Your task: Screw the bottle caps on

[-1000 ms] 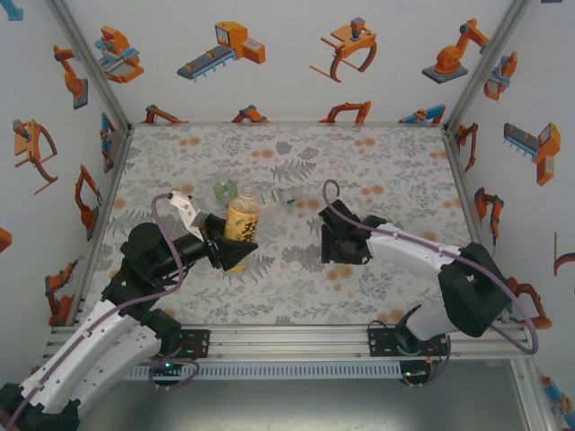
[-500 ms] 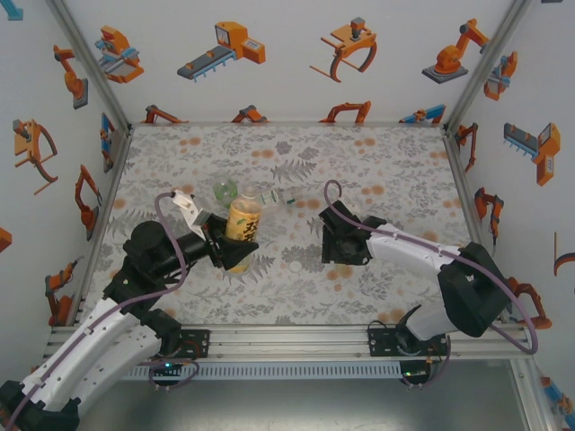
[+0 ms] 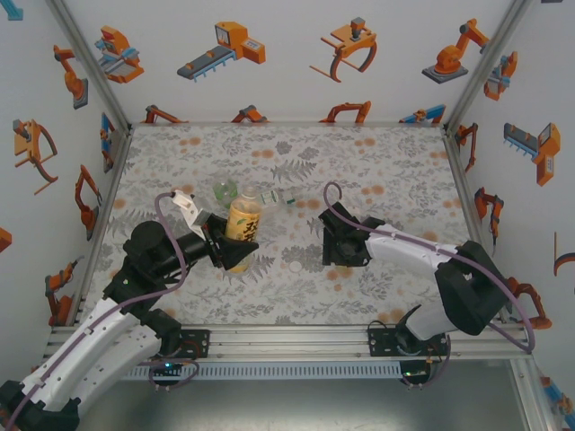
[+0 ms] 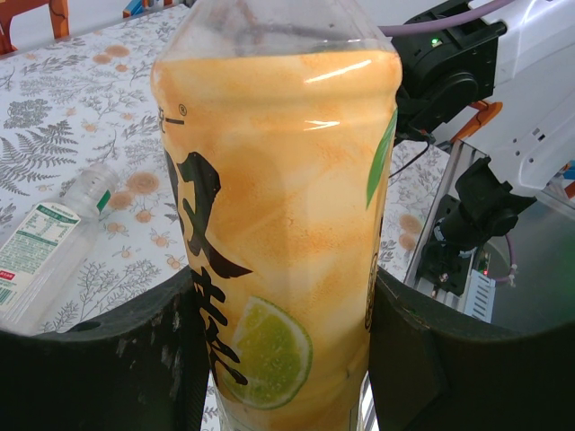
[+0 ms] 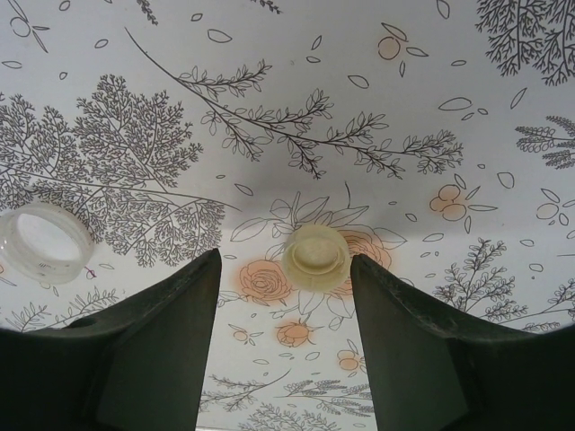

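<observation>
While seen from the top external view, my left hand (image 3: pixel 235 248) is clamped on the amber bottle (image 3: pixel 241 230), which is held upright above the table (image 3: pixel 395 171), left of centre.
- Green bottle (image 3: pixel 225 190): squat, just behind the amber one.
- Clear bottle (image 3: pixel 272 197): lying on its side beside the green bottle, to its right.
- Clear cap (image 3: pixel 294 266): a small pale ring on the table, between the amber bottle and my right hand (image 3: pixel 339 246).
- Right hand: low over the table near the middle. From this height I cannot tell how its jaws stand.

Left wrist view:
- Amber bottle (image 4: pixel 278 215): yellow label with black characters and a lime slice, upright.
- Fingers (image 4: pixel 108 359): pressed against the bottle's label on both sides.
- Clear bottle (image 4: pixel 45 247): green-white label, lying flat on the table at far left.

Right wrist view:
- Right hand (image 5: pixel 286 269): jaws apart, gripping nothing.
- Pale yellow cap (image 5: pixel 316 256): on the table in the gap between the fingers (image 5: pixel 153 350), nearer the one at picture right.
- Clear cap (image 5: pixel 40 244): open side up, outside the jaws at the left edge.
</observation>
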